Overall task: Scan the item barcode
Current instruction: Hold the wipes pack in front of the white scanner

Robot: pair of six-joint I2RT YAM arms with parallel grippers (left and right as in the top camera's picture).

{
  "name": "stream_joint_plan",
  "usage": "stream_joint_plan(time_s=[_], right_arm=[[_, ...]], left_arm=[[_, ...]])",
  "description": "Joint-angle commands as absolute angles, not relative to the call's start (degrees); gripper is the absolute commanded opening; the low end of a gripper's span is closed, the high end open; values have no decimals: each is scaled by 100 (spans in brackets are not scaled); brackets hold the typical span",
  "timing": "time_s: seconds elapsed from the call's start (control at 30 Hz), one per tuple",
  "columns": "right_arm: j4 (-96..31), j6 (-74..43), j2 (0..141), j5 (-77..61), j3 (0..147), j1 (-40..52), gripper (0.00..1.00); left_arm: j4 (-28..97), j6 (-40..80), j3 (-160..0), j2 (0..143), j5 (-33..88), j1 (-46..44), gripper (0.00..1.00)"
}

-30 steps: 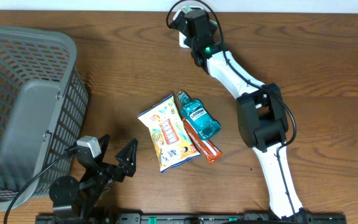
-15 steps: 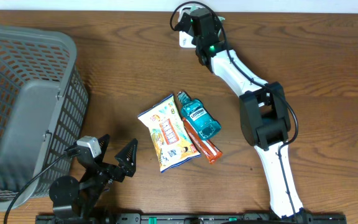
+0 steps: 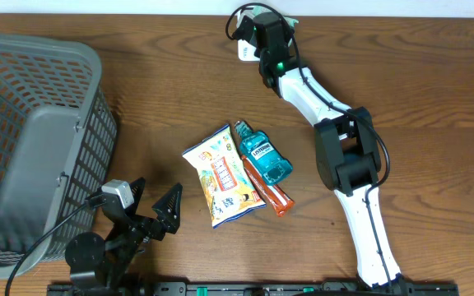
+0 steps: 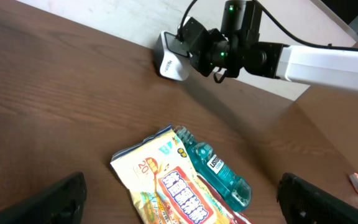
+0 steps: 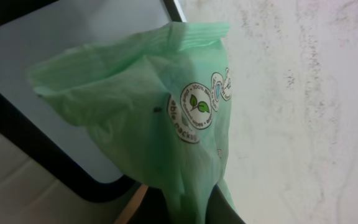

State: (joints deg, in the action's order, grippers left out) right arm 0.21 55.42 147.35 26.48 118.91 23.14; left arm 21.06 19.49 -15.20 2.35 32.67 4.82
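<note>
Here's the green bag [image 5: 148, 118]: thin, crinkled, translucent plastic with small round leaf-logo stamps printed on one side. It's bunched to a narrow neck at the bottom and fans out wider toward the top, raised right in front of the scanner [image 5: 73, 37], covering much of the pale, black-framed window. The scanner [image 3: 244, 51] itself is a small white box with a pale, black-framed face, sitting at the far edge of the table [image 3: 138, 99], a little right of centre.
</note>
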Motion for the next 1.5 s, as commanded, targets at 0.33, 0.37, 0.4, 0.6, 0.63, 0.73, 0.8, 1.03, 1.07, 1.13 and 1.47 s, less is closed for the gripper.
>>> stream_joint_plan(time_s=[0.33,0.37,0.4,0.6,0.63,0.73,0.8,1.03,1.07,1.13,1.47], right_arm=[[362,6333,14558,3245,11920,2517,1],[357,6344,14532,3245,11920,2541,1],[340,6381,14525,3242,11920,2561,1],[-78,6434,14529,3183,11920,2674,1],[-47,6412,14529,3277,11920,2718,1],[-5,6368,14479,3433,11920,2790,1],[-148,6368,14390,3476,11920,2818,1],[-1299,5747,13806,3730,11920,2687,1],[-1415,5590,13716,3820,11920,2628,1],[-1649,5282,13548,4029,11920,2480,1],[-3489,3310,13238,4093,11902,1022,1]], left_arm=[[2099,1938,-1509,211,3301,502,98],[2099,1938,-1509,211,3301,502,98],[2099,1938,-1509,211,3299,502,98],[2099,1940,-1509,211,3301,502,98],[2097,1938,-1509,211,3301,502,98],[2099,1938,-1509,211,3301,502,98],[2099,1938,-1509,211,3301,502,98],[2099,1938,-1509,211,3301,502,98],[2099,1938,-1509,211,3301,502,98],[2099,1938,-1509,211,3301,502,98],[2099,1938,-1509,211,3301,502,98]])
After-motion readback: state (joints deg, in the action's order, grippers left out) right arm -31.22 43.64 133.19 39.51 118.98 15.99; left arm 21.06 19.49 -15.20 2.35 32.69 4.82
